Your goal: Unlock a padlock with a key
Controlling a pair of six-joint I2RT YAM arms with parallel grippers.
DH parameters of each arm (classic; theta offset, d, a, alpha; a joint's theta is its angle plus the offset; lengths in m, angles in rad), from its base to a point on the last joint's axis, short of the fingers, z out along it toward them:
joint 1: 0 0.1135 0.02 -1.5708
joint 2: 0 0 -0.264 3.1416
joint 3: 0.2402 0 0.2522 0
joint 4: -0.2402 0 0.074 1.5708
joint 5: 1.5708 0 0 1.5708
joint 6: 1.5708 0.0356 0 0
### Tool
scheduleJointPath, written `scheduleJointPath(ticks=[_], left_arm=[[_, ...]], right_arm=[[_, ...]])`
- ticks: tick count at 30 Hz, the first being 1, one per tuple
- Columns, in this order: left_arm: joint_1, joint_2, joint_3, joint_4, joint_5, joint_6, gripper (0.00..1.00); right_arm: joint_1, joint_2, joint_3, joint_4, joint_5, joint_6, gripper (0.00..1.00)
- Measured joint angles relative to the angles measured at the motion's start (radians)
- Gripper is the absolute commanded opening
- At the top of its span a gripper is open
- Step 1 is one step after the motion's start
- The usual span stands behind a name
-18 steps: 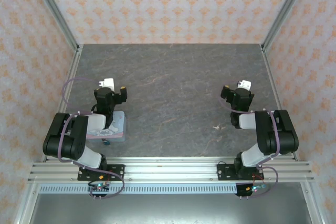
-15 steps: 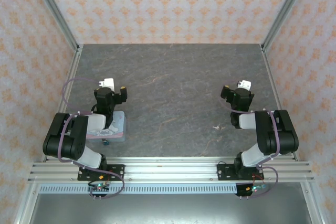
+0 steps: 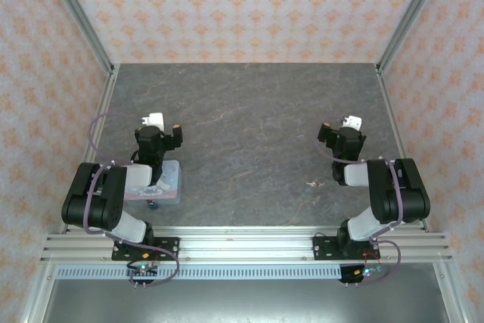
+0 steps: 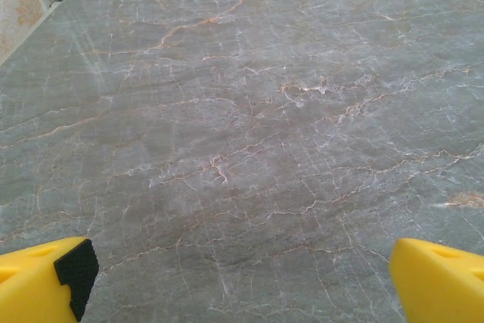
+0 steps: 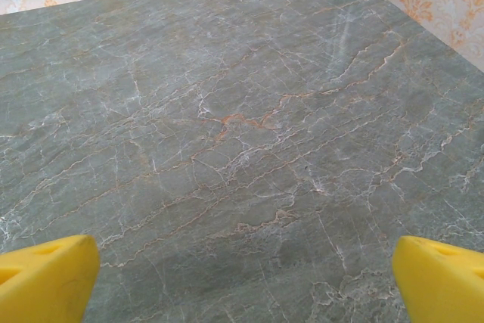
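Padlock (image 3: 153,203): tiny teal speck at near edge of pastel box (image 3: 172,181), beside L arm, top view. Key (image 3: 311,183): pale speck on table (image 3: 249,111), near R arm, well apart from padlock. Vs earlier frames: no change; arms, box, padlock, key all in same spots. L gripper (image 4: 242,285): yellow fingers (image 4: 38,281) wide apart, nothing btwn them, bare table ahead. R gripper (image 5: 242,285): same, spread wide, holds nothing, touches nothing.
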Motion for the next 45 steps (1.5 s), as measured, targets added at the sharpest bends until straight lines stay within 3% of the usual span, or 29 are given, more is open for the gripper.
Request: scheduleJointPath(ticks=[4, 9, 15, 22, 26, 34, 40, 45], left_arm=[[0.000, -0.056, 0.084, -0.175, -0.003, -0.003, 1.00], [0.000, -0.197, 0.252, -0.433, -0.076, -0.101, 1.00], [0.021, -0.268, 0.466, -0.823, -0.182, -0.336, 1.00], [0.155, -0.277, 0.483, -1.155, -0.203, -0.552, 1.00], [0.216, -0.286, 0.428, -1.223, -0.180, -0.607, 1.00], [0.215, -0.274, 0.346, -1.243, -0.125, -0.626, 1.00], [0.215, -0.266, 0.291, -1.198, 0.000, -0.623, 1.00], [0.127, -0.280, 0.253, -1.136, 0.077, -0.652, 1.00]], right_arm=[[0.000, -0.109, 0.039, -0.185, 0.018, 0.027, 0.99], [0.000, -0.278, 0.188, -0.414, 0.014, 0.205, 0.99], [-0.003, -0.399, 0.176, -0.450, -0.208, 0.397, 0.99], [0.063, -0.378, 0.188, -0.551, -0.397, 0.531, 0.99], [0.140, -0.338, 0.238, -0.653, -0.430, 0.575, 0.99], [0.173, -0.240, 0.223, -0.644, -0.482, 0.750, 0.99], [0.259, -0.221, 0.259, -0.731, -0.476, 0.763, 0.99], [0.345, -0.210, 0.307, -0.758, -0.481, 0.764, 0.99]])
